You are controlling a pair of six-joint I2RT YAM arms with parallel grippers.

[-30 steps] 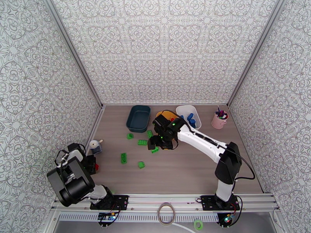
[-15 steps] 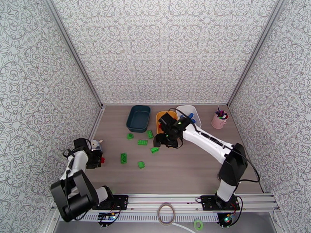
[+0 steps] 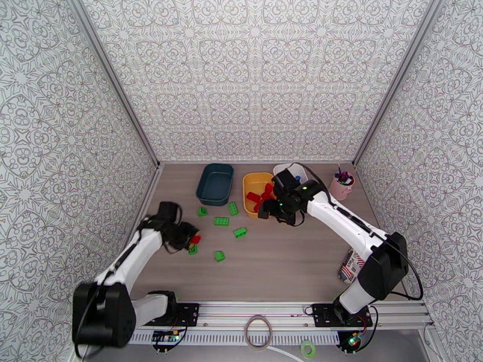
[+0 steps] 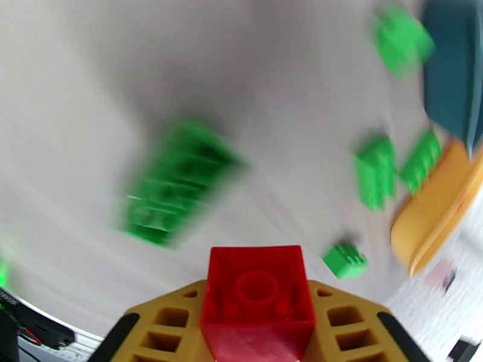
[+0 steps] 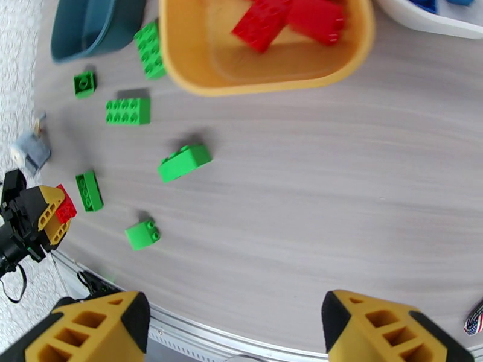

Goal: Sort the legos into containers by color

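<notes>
Clamping a squarish red brick with its hollow underside toward the wrist camera, the left gripper hangs low over the table's left side, its arm stretched forward. Beside it lies a long green brick, pointing near-to-far, with other green bricks scattered beyond. The right gripper, jaws spread and empty, hovers just short of the yellow tub, which holds red bricks. Blue bricks fill the white tub; the teal tub sits leftmost.

My left arm and right arm are white links between bulky black joints, trailing thin black cables. My left hand and right hand end in ochre-yellow fingers moulded with hollow square cells.
</notes>
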